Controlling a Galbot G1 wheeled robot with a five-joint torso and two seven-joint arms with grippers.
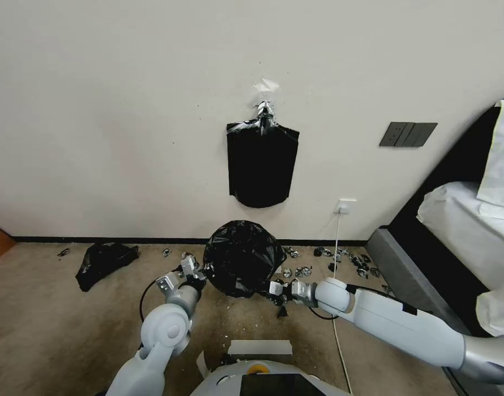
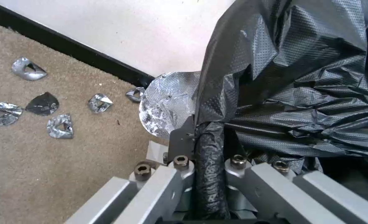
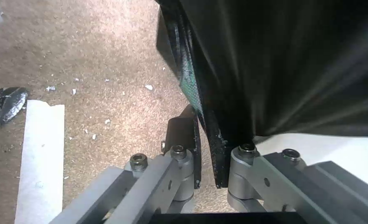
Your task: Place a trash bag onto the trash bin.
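The wrinkled black trash bag (image 1: 243, 263) is draped over the trash bin by the wall and hides it in the head view. In the right wrist view a patch of a white sheet shows past the bag's hem (image 3: 275, 77). My left gripper (image 1: 199, 270) is at the bag's left side, shut on a bunched strand of the bag (image 2: 209, 161). My right gripper (image 1: 275, 289) is low at the bag's right side, shut on the hem (image 3: 207, 137).
A flat black sheaf (image 1: 261, 165) hangs from a silver clip on the wall above. A squashed black heap (image 1: 104, 261) lies to the left. Foil scraps (image 1: 339, 259) litter the baseboard, and a white cable (image 1: 336, 247) drops from a socket. A dark bed frame (image 1: 405, 275) stands on the right.
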